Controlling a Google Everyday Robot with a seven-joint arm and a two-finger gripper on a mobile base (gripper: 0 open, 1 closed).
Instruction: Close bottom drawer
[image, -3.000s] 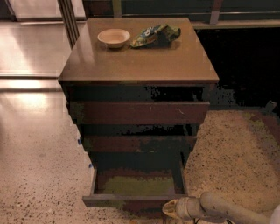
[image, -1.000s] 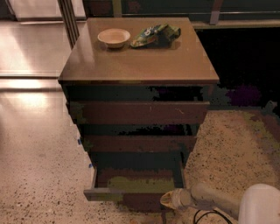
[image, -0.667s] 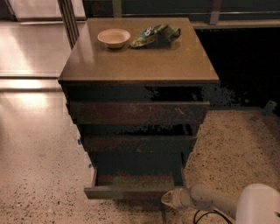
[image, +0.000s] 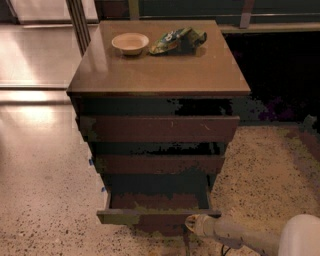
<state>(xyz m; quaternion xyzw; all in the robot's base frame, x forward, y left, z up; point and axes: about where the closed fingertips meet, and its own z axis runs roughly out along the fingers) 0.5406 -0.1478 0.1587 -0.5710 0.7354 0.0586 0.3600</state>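
The bottom drawer (image: 150, 216) is the lowest and narrowest of the three dark brown drawers in the wooden cabinet (image: 160, 75). It stands partly open, with a short strip of its floor showing behind the plain front. My gripper (image: 192, 223) is at the end of a white arm that comes in from the lower right. It rests against the right end of the drawer's front edge.
The two wider drawers (image: 160, 129) above also stand slightly out. On the cabinet top lie a small bowl (image: 130, 43) and a green snack bag (image: 177, 40). Speckled floor surrounds the cabinet. A dark shelf area lies to the right, metal posts at the back left.
The bottom drawer has slid inward; less of its floor shows than three seconds ago. My gripper has moved down and in with the drawer front.
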